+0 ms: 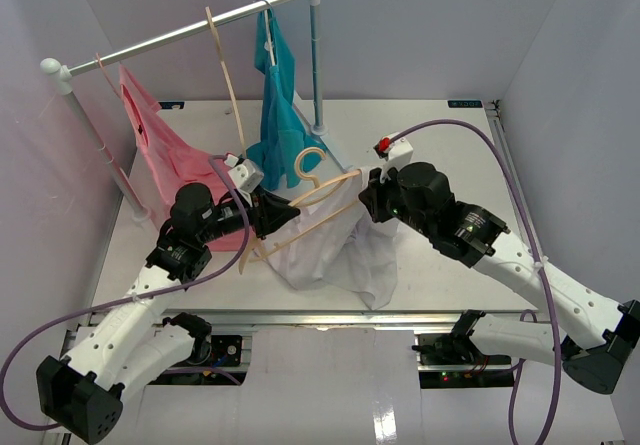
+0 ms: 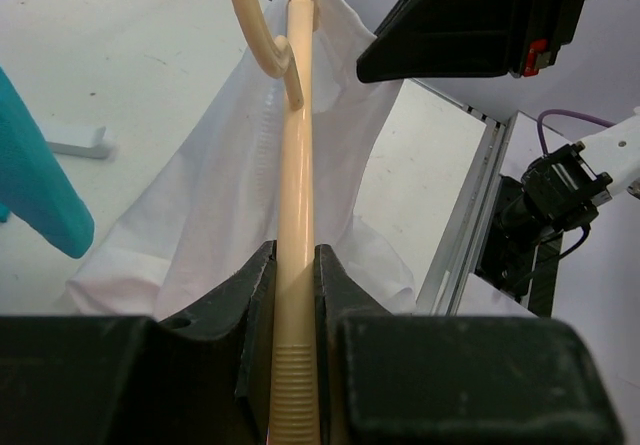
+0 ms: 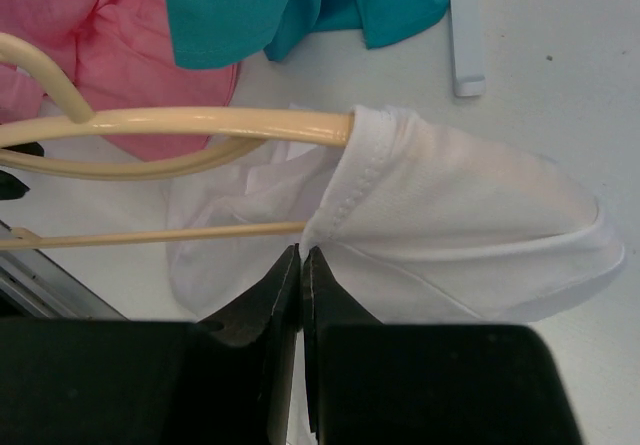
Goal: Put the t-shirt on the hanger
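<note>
Capping hanger [image 3: 200,123] tip: t-shirt [image 3: 460,205] edge.

Enclosed by pale lilac walls [image 1: 420,35]; evenly lit; furnished with a white surface [image 1: 440,145] and, toward its far-left corner, a white rail [image 1: 180,33].

The t-shirt [image 3: 450,205] is soft, wrinkled white cloth. The hanger [image 2: 295,165] looks smooth and faintly glossy. The counter [image 1: 365,115] is matt white
</note>
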Robot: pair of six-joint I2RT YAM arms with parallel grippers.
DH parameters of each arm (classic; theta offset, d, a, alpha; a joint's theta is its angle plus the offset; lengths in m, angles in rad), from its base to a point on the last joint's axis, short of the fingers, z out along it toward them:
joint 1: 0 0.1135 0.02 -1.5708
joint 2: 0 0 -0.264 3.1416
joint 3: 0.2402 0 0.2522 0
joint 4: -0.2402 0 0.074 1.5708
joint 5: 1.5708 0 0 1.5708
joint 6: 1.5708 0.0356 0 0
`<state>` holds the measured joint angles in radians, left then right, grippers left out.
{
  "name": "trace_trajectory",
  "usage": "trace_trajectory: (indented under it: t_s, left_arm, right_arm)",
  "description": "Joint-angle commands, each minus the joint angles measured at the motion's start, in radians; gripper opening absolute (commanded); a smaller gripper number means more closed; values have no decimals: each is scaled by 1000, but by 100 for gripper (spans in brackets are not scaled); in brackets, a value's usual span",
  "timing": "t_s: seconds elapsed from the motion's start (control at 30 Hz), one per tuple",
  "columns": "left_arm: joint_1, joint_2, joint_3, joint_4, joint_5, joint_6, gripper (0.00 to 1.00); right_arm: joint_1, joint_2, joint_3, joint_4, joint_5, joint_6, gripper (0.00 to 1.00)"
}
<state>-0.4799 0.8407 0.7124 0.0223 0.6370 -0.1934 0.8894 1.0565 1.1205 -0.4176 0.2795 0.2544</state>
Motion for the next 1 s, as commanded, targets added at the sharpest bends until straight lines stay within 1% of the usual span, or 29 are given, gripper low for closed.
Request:
trace_trajectory:
  t_s: [0.0,0.1,0.2,0.37,0.47,0.57,0.73,0.87,0.97]
  left_arm:
    - [-8,-50,12,-46,87,49,0]
    - [-8,-75,53,-155,77,99,0]
    - [-8,-110,88,-247,32,146,0]
    - [-7,-139,145,-368,45,190,0]
    - [-8,-139,156,-351,86,190,0]
    - [-8,-99,167,-326,148,182,0]
    - [-8,-8,164,-291,208,190,0]
    - [-8,12,142,-216,253,189,0]
    - [-8,38,155,-207,289,198,0]
  right_arm:
    - [7,-25,66,-13,114,-17,8]
    - [6,-24,85,-35,153,-18,8]
    - [6,-24,95,-64,169,-15,8]
    - [7,-37,87,-74,137,-28,8]
    - [8,-29,103,-70,42,-68,8]
    - [6,-11,120,-66,-38,-114,8]
    - [6,8,148,-62,-77,-166,8]
    - [6,30,169,-54,-113,-220,8]
    - [6,46,175,-42,-122,-241,8]
